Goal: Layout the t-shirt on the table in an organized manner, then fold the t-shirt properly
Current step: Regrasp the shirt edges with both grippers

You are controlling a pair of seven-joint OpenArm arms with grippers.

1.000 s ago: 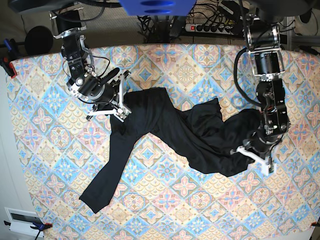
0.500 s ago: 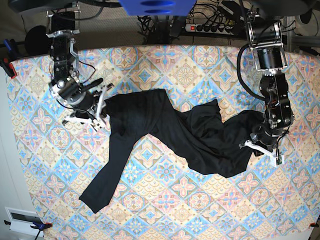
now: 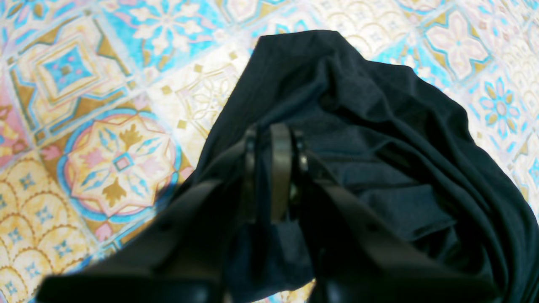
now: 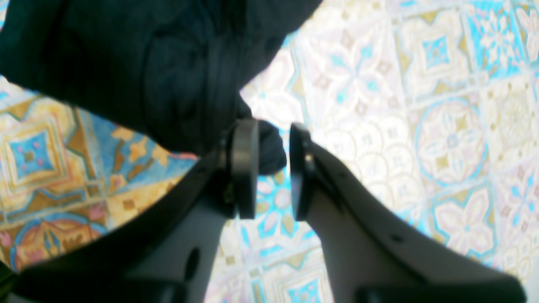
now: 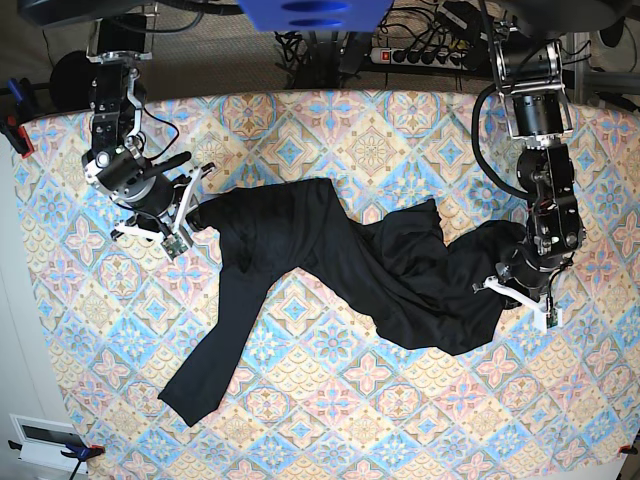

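The t-shirt (image 5: 330, 265) is thin, soft black cloth, plain and rumpled, stretched in a wrinkled band across the middle of the bench (image 5: 380, 130), one long sleeve trailing toward the near left edge. The bench's covering shows blue, pink and cream diamond tiles. The left gripper (image 3: 276, 176) is pinched together, empty, above the fabric. The right gripper (image 4: 271, 170) is part open over a small tuft at the other end.
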